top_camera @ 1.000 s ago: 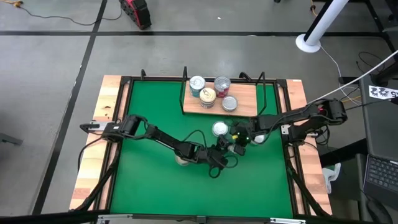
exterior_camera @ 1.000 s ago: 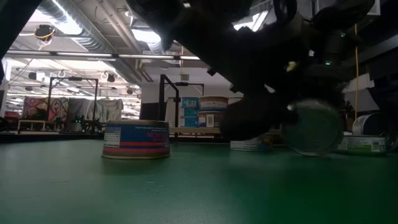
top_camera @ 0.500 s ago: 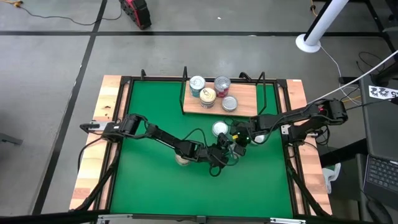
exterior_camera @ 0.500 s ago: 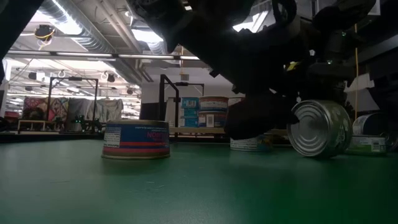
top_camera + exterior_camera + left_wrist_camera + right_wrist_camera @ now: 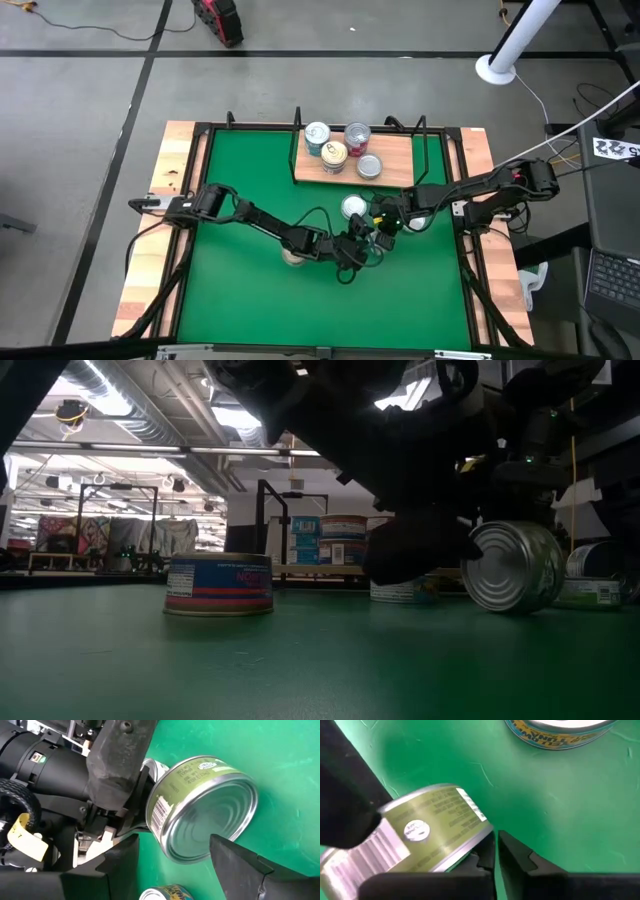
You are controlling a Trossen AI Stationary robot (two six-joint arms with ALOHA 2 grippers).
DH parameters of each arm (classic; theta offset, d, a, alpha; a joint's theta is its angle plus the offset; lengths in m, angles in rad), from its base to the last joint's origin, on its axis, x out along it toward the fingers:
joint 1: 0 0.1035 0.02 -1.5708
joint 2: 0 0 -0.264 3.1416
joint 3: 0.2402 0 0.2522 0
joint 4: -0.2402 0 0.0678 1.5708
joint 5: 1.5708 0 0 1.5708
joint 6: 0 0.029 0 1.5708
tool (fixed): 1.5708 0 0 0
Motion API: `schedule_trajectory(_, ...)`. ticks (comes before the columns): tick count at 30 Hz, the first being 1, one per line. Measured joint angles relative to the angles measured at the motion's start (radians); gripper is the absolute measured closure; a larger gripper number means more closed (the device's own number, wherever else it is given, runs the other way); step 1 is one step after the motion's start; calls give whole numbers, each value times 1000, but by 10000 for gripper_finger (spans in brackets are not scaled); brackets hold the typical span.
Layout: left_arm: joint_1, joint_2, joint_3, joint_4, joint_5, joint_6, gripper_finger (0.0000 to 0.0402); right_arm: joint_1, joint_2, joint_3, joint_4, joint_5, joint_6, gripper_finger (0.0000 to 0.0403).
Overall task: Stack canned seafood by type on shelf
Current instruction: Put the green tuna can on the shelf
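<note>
A second ago the green tin (image 5: 514, 566) was turning, blurred, on the green surface (image 5: 250, 280); now it stands on its edge there, silver end facing the low camera, so it has turned but has not gone flat. The left claw (image 5: 172, 847) is spread wide around it with both fingers apart from its sides, while the right claw (image 5: 496, 851) is nearly closed just beside its rim and holds nothing. It is still well short of the shelf (image 5: 392, 158), where more than four tins (image 5: 345, 150) already sit, so the tin probably needs regrasping before stacking.
</note>
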State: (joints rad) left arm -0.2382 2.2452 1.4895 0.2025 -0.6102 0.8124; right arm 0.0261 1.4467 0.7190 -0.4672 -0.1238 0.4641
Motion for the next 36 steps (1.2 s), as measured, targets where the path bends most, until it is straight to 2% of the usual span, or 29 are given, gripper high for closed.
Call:
schedule_trajectory(4, -7, 0, 0, -4, 0, -2, 163, 0, 0, 1, -1, 0, 1, 346)
schedule_trajectory(13, -11, 0, -1, -4, 0, -2, 163, 0, 0, 1, -6, 0, 3, 238)
schedule_trajectory(17, -11, 0, -1, -4, 0, -4, 163, 0, 0, 1, -6, 0, 3, 206)
schedule_trajectory(21, -11, 1, -1, -4, 0, -66, 163, 0, 0, 1, -8, 0, 3, 193)
schedule_trajectory(27, -10, 1, -1, -4, 1, -160, 163, 0, -3, 1, -9, 0, 0, 195)
schedule_trajectory(32, -10, 1, -1, -4, 1, -184, 163, 0, -20, 3, -29, 2, 0, 196)
schedule_trajectory(36, -10, 1, -1, -3, 2, -185, 163, 0, -54, 4, -70, 46, -2, 196)
